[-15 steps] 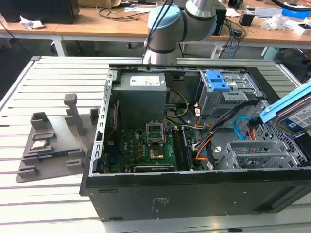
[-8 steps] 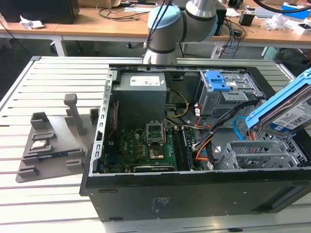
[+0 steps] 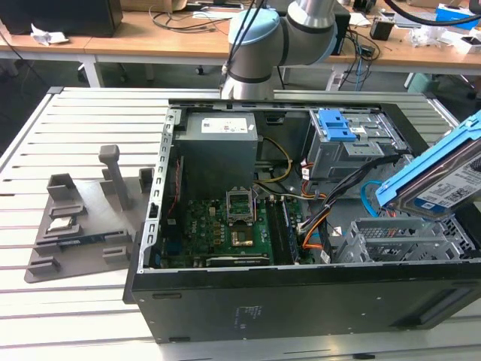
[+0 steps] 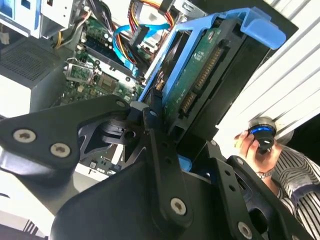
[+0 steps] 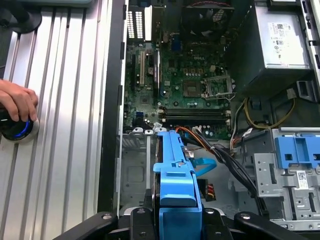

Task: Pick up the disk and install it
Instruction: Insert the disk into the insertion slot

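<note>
The disk [image 3: 440, 177], silver with a white-and-blue label and blue side rails, hangs tilted over the right end of the open computer case [image 3: 301, 301], just above a grey metal bay [image 3: 398, 237]. In the second wrist view its green circuit-board underside [image 4: 207, 65] faces the camera, and my gripper [image 4: 180, 130] is shut on it, with black fingers [image 4: 152, 107] pressed to its sides. In the first wrist view the blue rail of the disk [image 5: 175, 170] runs out from my gripper [image 5: 175, 215] over the case interior.
A drive cage with a blue latch [image 3: 346, 135] sits at the case's back right, beside the power supply [image 3: 218, 143]. Cables [image 3: 323, 203] cross above the motherboard [image 3: 225, 229]. A grey fixture [image 3: 83, 218] lies at the exterior view's left. A person's hand [image 5: 17, 102] rests on a round knob.
</note>
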Controlling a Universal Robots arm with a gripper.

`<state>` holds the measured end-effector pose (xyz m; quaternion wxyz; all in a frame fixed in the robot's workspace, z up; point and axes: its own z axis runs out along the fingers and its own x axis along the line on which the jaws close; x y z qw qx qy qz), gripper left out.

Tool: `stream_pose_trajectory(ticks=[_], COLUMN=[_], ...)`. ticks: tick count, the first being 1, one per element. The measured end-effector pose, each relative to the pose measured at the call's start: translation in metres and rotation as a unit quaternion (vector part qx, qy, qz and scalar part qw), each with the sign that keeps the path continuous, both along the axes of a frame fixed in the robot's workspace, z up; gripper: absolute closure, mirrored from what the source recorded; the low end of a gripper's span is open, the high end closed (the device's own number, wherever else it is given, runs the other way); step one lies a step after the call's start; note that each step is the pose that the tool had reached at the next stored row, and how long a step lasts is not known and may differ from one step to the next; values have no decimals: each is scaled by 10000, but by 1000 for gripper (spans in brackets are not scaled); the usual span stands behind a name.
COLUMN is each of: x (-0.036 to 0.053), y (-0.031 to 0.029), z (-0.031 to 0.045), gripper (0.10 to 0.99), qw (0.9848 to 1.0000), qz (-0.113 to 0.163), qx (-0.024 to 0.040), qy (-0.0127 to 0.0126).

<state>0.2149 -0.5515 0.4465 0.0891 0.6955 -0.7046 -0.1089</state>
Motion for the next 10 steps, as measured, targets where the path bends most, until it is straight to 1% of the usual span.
stream_pose_trajectory(ticks=[1, 3, 4, 10], x=[-19, -105, -172, -440], y=[-10, -19, -20, -20], z=[0, -1, -1, -5], gripper=[725, 725, 725, 725], qw=[10000, 10000, 10000, 10000], qz=[0, 0, 1, 0], qx=[-2, -3, -4, -4], qy=[-1, -2, -3, -8])
